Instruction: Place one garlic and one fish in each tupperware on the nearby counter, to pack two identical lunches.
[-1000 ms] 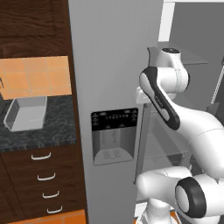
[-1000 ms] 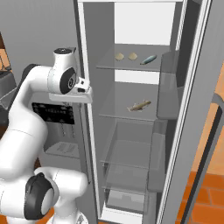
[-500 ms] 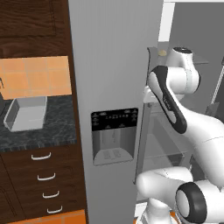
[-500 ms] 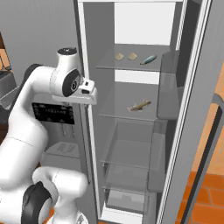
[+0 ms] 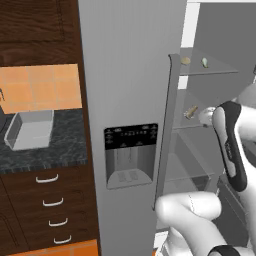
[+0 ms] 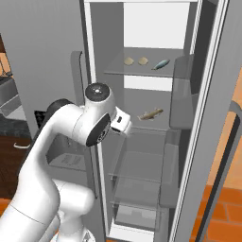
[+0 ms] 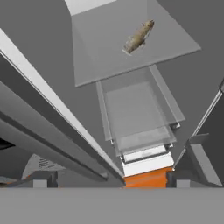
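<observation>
The fridge stands open. Two garlic bulbs (image 6: pixel 128 61) (image 6: pixel 142 60) and a bluish fish (image 6: pixel 161 64) lie on its top glass shelf. A brown fish (image 6: pixel 150 114) (image 7: pixel 138 36) lies on the shelf below. My gripper (image 7: pixel 111 183) is open and holds nothing. It hangs at the fridge's left edge and looks down past the brown fish's shelf. One grey tupperware (image 5: pixel 30 131) sits on the speckled counter (image 5: pixel 55 150) left of the fridge. From the left base view I also see a garlic (image 5: pixel 186 61) and the brown fish (image 5: pixel 190 111).
The grey freezer door with its dispenser (image 5: pixel 130 155) and long handle (image 5: pixel 167 125) stands between counter and fridge. The open fridge door (image 6: pixel 208 123) with its bins is on the right. Glass shelves and a drawer (image 7: pixel 140 113) fill the lower fridge. Dark drawers (image 5: pixel 50 200) sit under the counter.
The jaws have gone from partly closed to wide open. The hand has moved down and to the right, toward the fridge's inside.
</observation>
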### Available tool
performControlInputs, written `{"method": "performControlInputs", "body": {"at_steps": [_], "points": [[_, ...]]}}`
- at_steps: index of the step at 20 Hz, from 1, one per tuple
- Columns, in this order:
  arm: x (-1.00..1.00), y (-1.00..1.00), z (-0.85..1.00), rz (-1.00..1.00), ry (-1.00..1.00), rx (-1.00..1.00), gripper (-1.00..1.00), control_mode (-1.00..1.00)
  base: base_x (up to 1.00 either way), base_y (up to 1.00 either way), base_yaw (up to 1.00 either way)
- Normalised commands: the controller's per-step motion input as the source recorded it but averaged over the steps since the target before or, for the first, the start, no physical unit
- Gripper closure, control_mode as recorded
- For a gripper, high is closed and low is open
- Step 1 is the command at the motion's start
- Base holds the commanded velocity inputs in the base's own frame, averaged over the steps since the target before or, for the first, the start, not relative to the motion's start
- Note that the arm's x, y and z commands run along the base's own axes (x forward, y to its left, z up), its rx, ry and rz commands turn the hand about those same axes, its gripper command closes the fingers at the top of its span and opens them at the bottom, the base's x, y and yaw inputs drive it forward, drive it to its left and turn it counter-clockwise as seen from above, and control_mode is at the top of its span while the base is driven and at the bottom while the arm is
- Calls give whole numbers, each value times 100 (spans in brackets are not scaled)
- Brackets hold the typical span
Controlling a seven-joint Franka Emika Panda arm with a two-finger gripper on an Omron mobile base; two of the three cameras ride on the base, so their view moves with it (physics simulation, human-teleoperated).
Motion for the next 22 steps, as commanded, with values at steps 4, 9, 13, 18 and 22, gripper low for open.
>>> {"method": "performControlInputs", "body": {"at_steps": [4, 9, 13, 18, 22], "points": [[17, -100, 7, -26, 0, 32, -100, -100, 0, 0, 0], [60, -80, 0, -2, -1, 17, -100, -100, 0, 0, 0], [78, -9, 0, -10, 2, 2, -100, -100, 0, 0, 0], [82, -22, -12, -4, 2, 4, -100, -100, 0, 0, 0], [39, -19, -12, 0, 0, 4, -100, -100, 0, 0, 0]]}}
